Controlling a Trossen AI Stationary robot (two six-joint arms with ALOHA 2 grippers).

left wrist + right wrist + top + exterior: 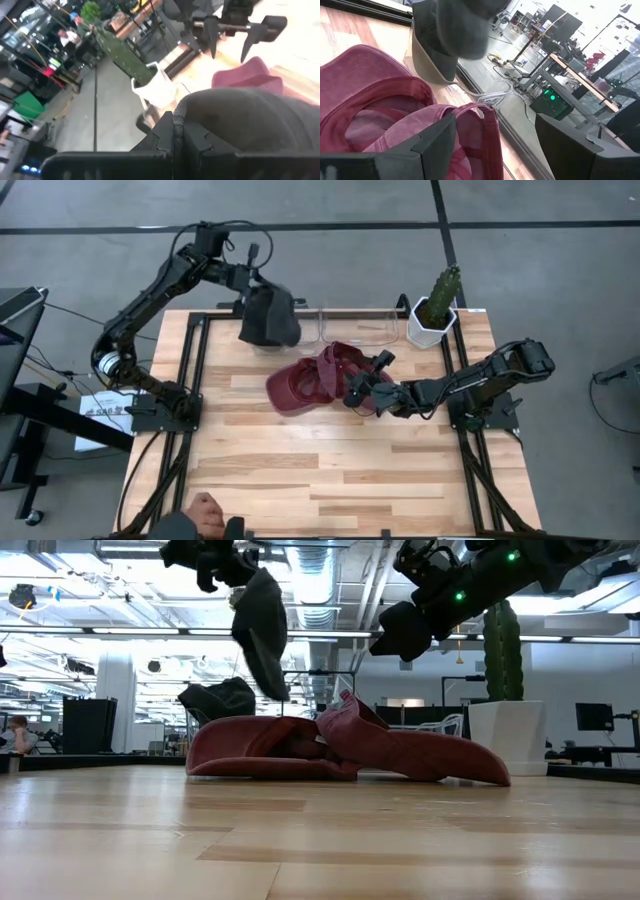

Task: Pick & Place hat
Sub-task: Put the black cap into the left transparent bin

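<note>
Transport looks to be the step: left gripper (262, 288) clamps the dark hat (270, 317) aloft over the table's far edge, next needing a drop spot, while right gripper (357, 387) hovers spread above the maroon hats (318, 378).

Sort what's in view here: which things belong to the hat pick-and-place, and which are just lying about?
Job: dark grey hat held aloft by left gripper; maroon hats on the table; right gripper, open, at them; clear container for the hats.
Lying about: potted cactus.
</note>
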